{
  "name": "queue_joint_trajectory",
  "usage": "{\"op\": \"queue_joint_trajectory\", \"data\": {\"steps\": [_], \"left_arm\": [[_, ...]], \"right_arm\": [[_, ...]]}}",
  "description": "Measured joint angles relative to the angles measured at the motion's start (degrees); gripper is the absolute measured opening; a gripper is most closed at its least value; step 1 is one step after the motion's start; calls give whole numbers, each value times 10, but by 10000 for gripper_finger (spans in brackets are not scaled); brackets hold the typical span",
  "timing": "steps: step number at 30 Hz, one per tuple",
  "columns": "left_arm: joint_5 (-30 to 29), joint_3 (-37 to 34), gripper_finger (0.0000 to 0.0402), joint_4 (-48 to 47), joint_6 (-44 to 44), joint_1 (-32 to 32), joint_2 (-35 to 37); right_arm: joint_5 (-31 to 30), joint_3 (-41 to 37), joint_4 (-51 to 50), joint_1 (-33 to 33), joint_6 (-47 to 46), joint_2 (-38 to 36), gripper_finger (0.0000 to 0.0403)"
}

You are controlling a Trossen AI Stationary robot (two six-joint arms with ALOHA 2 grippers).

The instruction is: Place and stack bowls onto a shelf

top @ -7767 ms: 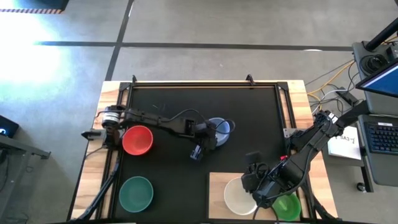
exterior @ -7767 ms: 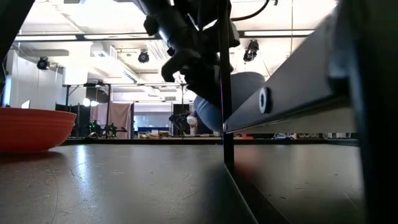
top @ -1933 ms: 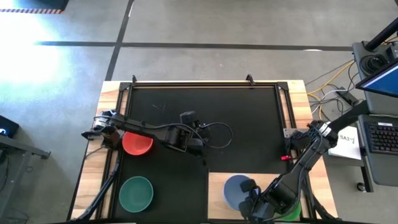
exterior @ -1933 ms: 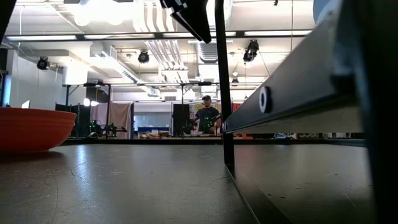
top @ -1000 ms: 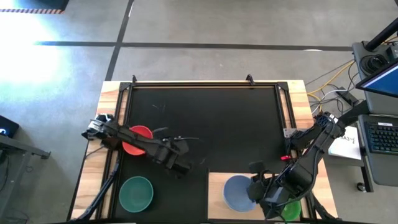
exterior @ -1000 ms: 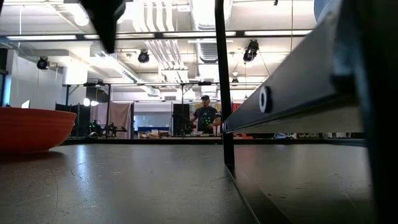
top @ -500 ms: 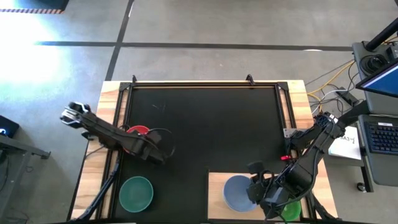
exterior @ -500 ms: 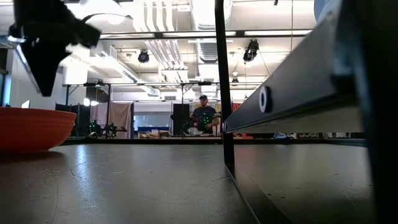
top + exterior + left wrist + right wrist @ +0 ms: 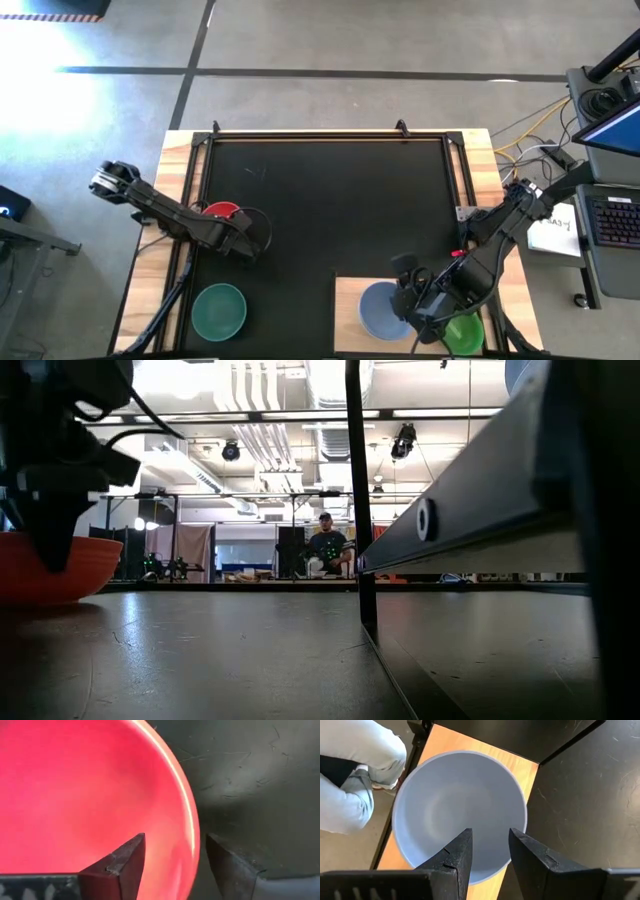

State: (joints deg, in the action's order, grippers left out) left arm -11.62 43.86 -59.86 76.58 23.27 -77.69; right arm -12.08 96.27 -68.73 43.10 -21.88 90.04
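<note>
Over the red bowl [image 9: 222,212] at the desk's left, your left end effector [image 9: 172,857] hangs with fingers apart astride the rim, ready to pinch it. Your right end effector [image 9: 489,849], fingers spread, holds nothing above the periwinkle bowl [image 9: 457,812], which sits on the shelf [image 9: 350,300] beside a light green bowl [image 9: 465,335].

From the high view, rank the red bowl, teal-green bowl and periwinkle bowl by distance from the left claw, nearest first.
1. red bowl: directly beneath the left claw.
2. teal-green bowl: near edge of the mat, on the left.
3. periwinkle bowl: on the shelf, by the right claw.
</note>
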Motion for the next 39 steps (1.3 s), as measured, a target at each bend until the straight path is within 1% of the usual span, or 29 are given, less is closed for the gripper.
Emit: {"op": "queue_joint_trajectory", "data": {"steps": [3, 5, 8, 9, 10, 14, 16, 21, 25, 31, 34, 39], "left_arm": [[0, -6, 154, 14, -6, 0, -5], [-1, -4, 114, 15, -16, 0, -6], [-3, 5, 34, 20, -40, 0, -6], [-3, 9, 17, 20, -49, 0, -6], [-3, 14, 11, 21, -57, 0, -6], [-6, 39, 5, 38, -109, 0, -6], [-17, 58, 2, 43, -138, 0, -6], [-70, 117, 1, 44, -201, -3, -6], [-97, 167, 0, 67, -278, -4, -6], [-99, 247, 0, 140, -503, -4, -13], [-98, 298, 0, 139, -629, -2, -31], [-57, 379, 0, 130, -810, -4, -75]], "right_arm": [[0, 0, 0, -7, 7, 0, 118], [0, 0, 0, -10, 16, 0, 118], [0, 0, 0, -12, 32, 0, 118], [0, 0, -1, -12, 35, 0, 118], [0, 0, -1, -13, 40, 0, 118], [0, 0, -1, -14, 59, 0, 118], [-1, 0, -1, -15, 65, 0, 118], [-1, 0, -1, -19, 69, 0, 118], [-1, 0, -1, -20, 81, 0, 118], [-1, 0, 15, -22, 112, 0, 118], [-1, 0, 41, -22, 146, 0, 118], [-4, 0, 51, -24, 205, -1, 118]]}}
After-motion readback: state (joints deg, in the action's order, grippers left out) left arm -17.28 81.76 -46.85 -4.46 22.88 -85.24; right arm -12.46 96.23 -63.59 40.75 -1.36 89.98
